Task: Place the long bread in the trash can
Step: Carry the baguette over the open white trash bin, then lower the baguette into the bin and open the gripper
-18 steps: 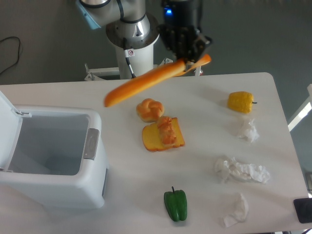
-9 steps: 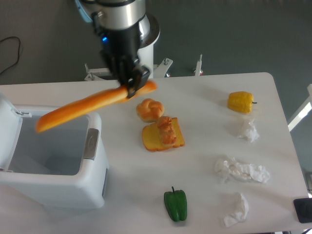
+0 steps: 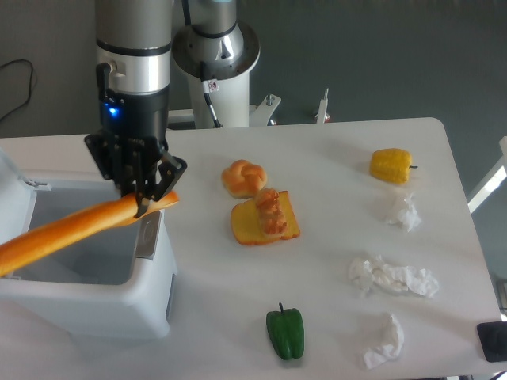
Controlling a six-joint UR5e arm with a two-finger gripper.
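Bread is what the gripper [image 3: 146,199] holds in the fixed camera view: its two fingers are closed on the long bread [image 3: 75,229] close to the right end of the loaf. The long bread is tilted, with the gripped end higher, and the rest of it goes down to the left across the open mouth of the trash can [image 3: 87,297], above its inside; the left tip reaches the left edge of the picture. The white lid [image 3: 9,190] of the trash can stands open on the left side, and the grey latch [image 3: 147,235] is seen on the right wall, just under the gripped end of the bread. The arm comes down from above, with a small blue light on its dark wrist. On the white table [image 3: 333,158], to the right of the trash can, lie a round knotted bun [image 3: 243,177] and, just below it, a toast slice [image 3: 265,221] with a small piece of pastry on top. A green pepper [image 3: 285,332] lies nearer to the front edge. On the right side there are a yellow pepper [image 3: 391,165] and three crumpled white papers [image 3: 390,278].
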